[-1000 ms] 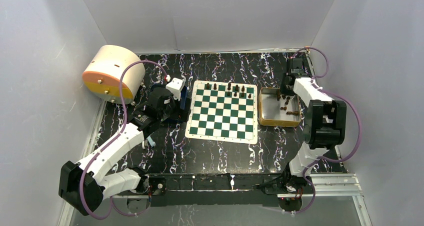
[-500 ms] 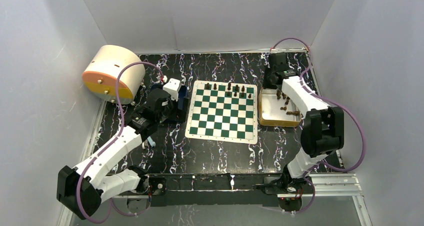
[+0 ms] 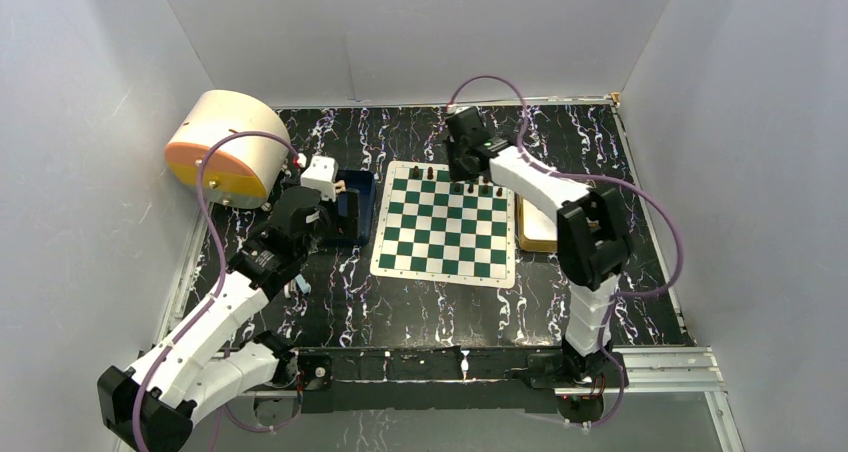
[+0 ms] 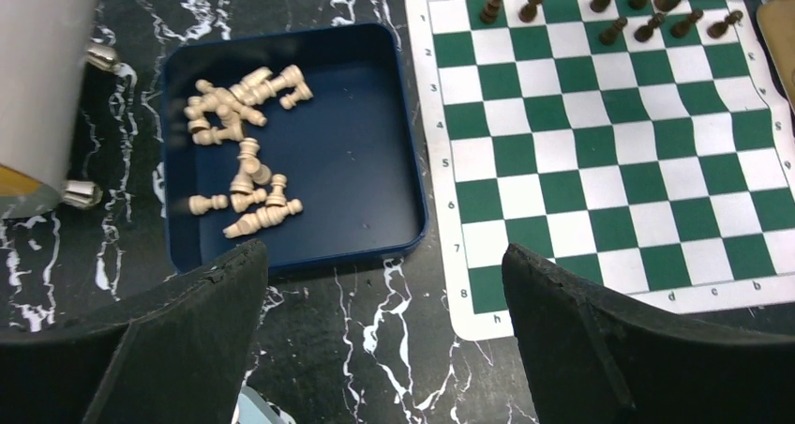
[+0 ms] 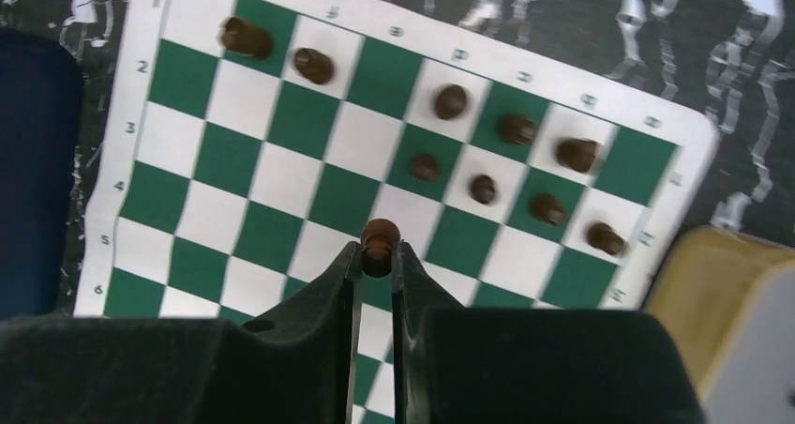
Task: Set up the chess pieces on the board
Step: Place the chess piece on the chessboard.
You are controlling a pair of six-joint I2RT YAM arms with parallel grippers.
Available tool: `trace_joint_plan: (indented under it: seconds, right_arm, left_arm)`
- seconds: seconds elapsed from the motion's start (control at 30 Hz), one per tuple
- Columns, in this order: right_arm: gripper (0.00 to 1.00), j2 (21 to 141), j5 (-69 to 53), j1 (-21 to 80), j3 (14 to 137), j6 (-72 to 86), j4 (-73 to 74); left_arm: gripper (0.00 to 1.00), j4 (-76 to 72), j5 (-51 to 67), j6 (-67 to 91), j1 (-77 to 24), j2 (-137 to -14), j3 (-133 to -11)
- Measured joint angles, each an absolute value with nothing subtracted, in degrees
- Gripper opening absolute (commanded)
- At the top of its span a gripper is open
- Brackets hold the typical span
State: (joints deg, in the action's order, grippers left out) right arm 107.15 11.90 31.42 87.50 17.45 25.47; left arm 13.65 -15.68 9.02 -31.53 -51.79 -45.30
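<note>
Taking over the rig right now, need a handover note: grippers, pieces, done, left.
Left gripper: open, empty, above the near edge of the blue tray.
Right gripper: shut on one dark chess piece, over the board.
Done: nine dark pieces stand on the board's two far rows.
Left: place the held piece and the remaining dark ones; the gold tin contents are hidden. Pale pieces all lie in the blue tray, none on the board.

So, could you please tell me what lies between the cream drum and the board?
The blue tray holding pale pieces lies between the cream drum and the board; the left wrist view shows it.
</note>
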Motion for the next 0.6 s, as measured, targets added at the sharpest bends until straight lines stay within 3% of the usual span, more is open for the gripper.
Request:
trace_joint_plan:
  seconds: [0.3, 0.6]
  right_arm:
    - [0.21, 120.7, 14.4, 37.2, 99.4, 16.6, 27.1]
    - [0.22, 125.3, 16.8, 37.5, 103.0, 16.4, 30.3]
  left_arm:
    - [0.92, 14.0, -19.7, 8.3, -31.5, -51.0, -44.2]
    - [0.92, 13.8, -20.6, 7.7, -31.5, -50.7, -44.2]
